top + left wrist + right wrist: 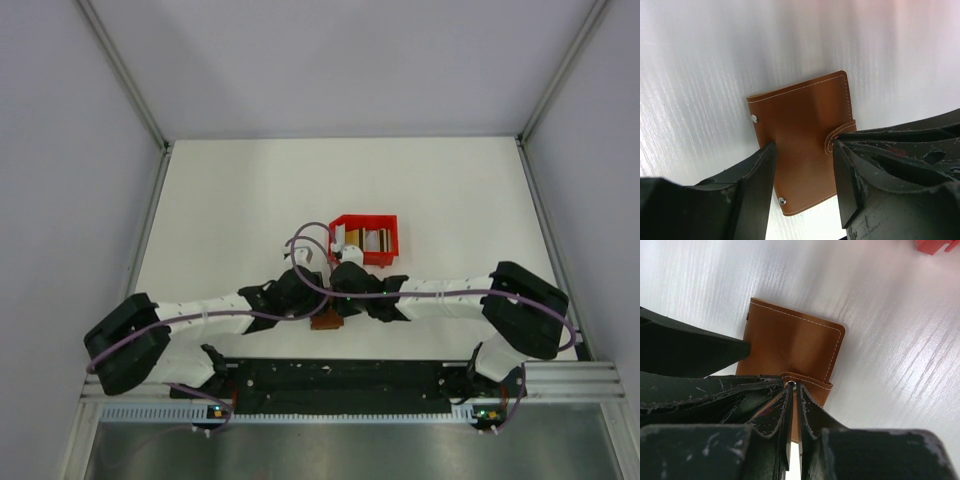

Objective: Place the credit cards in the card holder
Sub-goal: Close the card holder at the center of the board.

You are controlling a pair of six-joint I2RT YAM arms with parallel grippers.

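The card holder (800, 130) is a brown wallet lying closed and flat on the white table, also seen as a small brown patch (326, 321) under both wrists. My left gripper (805, 167) stands open over it, one finger near each side edge. My right gripper (792, 386) is shut, its tips pinched at the metal snap of the closing tab (812, 382). The credit cards (372, 240), pale and tan, stand in the red bin beyond the arms. No card is in either gripper.
The red bin (365, 219) sits just behind the two wrists; its corner (937, 245) shows in the right wrist view. Purple cables (305, 240) loop over the wrists. Metal frame rails (150, 220) border the white table on both sides.
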